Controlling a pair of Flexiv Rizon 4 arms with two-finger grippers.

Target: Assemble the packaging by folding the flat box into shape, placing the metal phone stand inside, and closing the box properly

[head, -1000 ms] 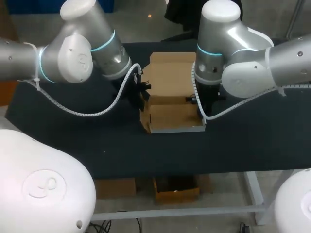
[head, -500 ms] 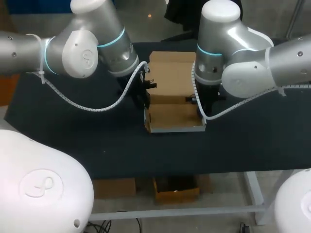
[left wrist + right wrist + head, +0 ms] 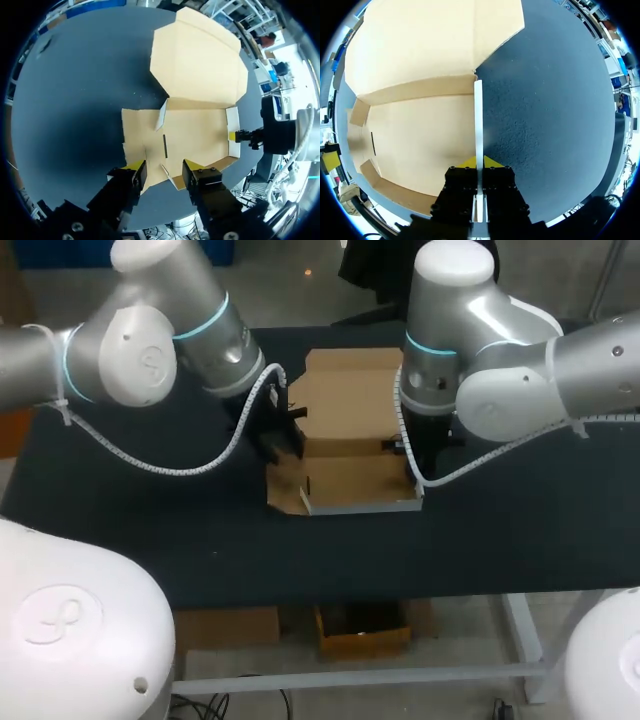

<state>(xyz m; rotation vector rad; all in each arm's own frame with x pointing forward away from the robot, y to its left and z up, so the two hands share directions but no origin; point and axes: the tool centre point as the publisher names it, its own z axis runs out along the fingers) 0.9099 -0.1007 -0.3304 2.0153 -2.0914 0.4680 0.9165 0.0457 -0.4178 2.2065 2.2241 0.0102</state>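
The flat brown cardboard box [image 3: 352, 478] lies partly folded in the middle of the black table, its lid flap [image 3: 350, 388] spread out at the back. In the head view its left side flap [image 3: 284, 486] splays outward. My left gripper [image 3: 163, 167] hovers open above that flap, touching nothing; the box base [image 3: 195, 135] lies ahead of it. In the head view the left gripper [image 3: 287, 438] sits at the box's left edge. My right gripper [image 3: 479, 163] is shut on the upright right side wall [image 3: 478, 120], and also shows as the right gripper [image 3: 405, 447]. No phone stand is visible.
The black tabletop [image 3: 150, 510] stretches bare to the left and right of the box. In the left wrist view, my other arm's gripper [image 3: 241, 136] shows at the far side of the box. The table's front edge [image 3: 380, 592] runs below the box.
My left gripper has opened and let go of the left side flap, which has fallen outward from upright. The left arm has drawn back a little. The right arm has not moved.
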